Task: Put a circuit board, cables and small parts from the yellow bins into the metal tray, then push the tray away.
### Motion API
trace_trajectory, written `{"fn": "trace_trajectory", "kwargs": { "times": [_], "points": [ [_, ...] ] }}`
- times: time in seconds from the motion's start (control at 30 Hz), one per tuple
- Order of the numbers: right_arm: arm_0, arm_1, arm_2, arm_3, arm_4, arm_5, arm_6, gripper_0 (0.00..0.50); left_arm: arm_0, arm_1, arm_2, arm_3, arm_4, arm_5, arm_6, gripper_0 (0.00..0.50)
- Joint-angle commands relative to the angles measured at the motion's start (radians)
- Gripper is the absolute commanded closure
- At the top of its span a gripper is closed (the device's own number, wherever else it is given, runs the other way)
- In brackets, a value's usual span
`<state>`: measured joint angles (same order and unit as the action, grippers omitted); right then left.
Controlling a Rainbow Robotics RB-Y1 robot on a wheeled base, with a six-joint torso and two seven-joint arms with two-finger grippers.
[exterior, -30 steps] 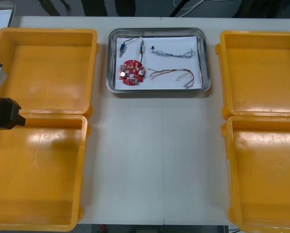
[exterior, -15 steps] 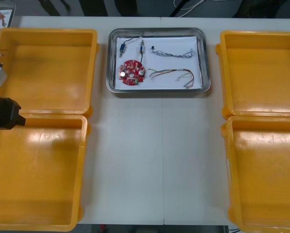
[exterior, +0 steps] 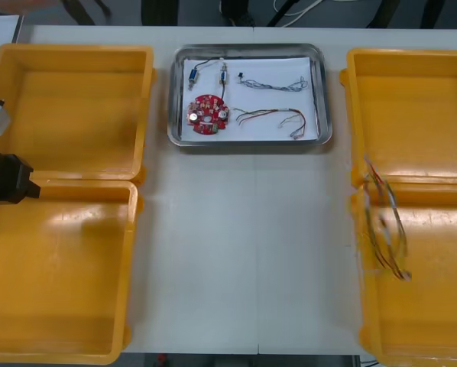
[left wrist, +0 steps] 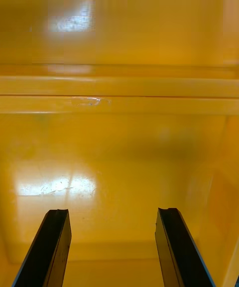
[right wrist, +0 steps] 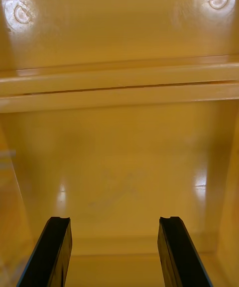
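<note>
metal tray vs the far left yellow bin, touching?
Apart. The front view shows a strip of bare table between the left rim of the metal tray and the right wall of the far left yellow bin.

Bright overhead light puts white glare patches and soft shadows on the glossy yellow bins (exterior: 68, 115).

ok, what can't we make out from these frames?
- Front view: cable across the right yellow bins' rims is blurred; lying or in mid-air, cannot tell.
- Front view: small metal parts in the metal tray, too small to tell their kind.
- Front view: left arm cut off by the left edge.
- Wrist views: left gripper and right gripper, fingers open over bin floors; bin sides cut off by the edges.
</note>
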<state>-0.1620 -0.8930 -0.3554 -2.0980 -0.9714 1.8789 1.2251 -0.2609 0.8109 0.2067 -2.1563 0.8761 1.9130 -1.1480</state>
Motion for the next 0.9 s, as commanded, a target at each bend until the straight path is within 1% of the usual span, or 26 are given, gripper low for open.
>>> {"fn": "trace_trajectory", "kwargs": {
  "times": [0.03,0.9],
  "points": [
    [0.001,-0.038,-0.034,-0.007,-0.009,0.005,0.056,0.000,0.015,-0.007,0.026,-0.027,-0.008,0.007,-0.039,0.000],
    [0.001,-0.038,-0.034,-0.007,-0.009,0.005,0.056,0.000,0.015,-0.007,0.026,-0.027,-0.008,0.007,-0.039,0.000]
  ]
}}
